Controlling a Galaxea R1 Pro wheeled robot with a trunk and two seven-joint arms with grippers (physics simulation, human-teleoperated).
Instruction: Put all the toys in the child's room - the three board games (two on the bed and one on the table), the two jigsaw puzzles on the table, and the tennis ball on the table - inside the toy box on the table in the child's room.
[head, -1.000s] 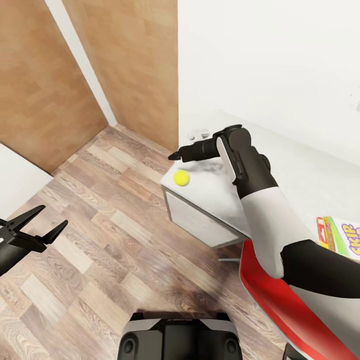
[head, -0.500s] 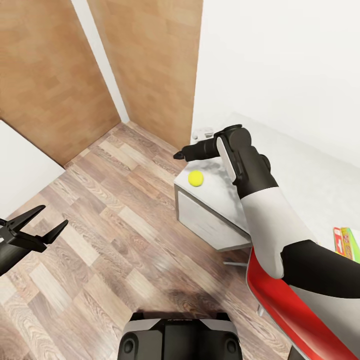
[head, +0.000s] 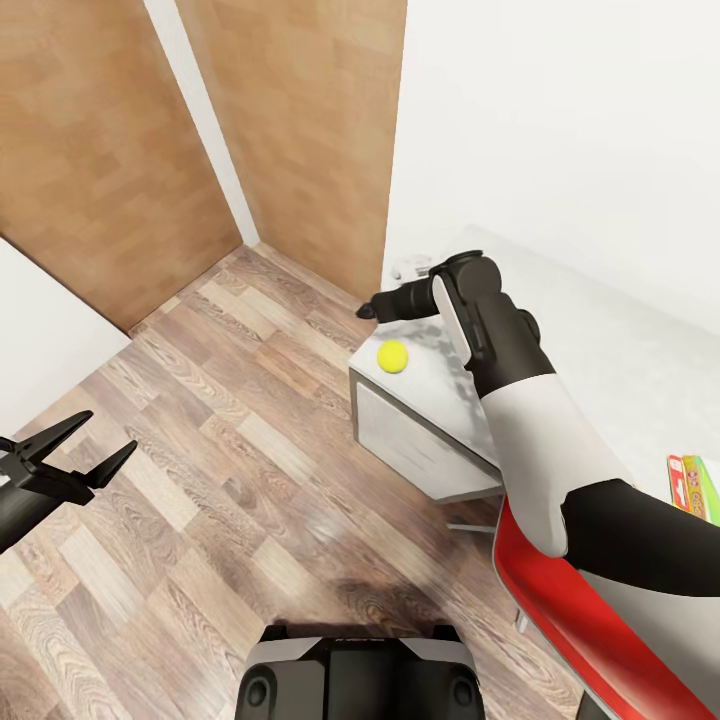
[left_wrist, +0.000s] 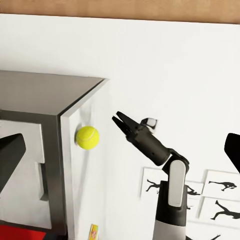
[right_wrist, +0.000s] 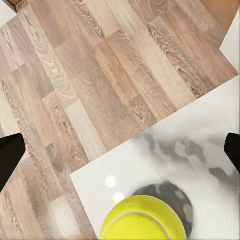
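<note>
Nearest, the robot's dark base (head: 360, 672) sits over the wood-plank floor (head: 200, 480). The left gripper (head: 85, 447) hangs above that floor, jaws spread wide, holding nothing. Further on, the tennis ball (head: 392, 357) rests near the corner of the white tabletop (head: 445, 400). The right gripper (head: 368, 311) hovers just beyond and above the ball, not touching it; its jaws stand wide apart in the right wrist view and are empty. A colourful box edge (head: 692, 487) lies well apart along the tabletop.
</note>
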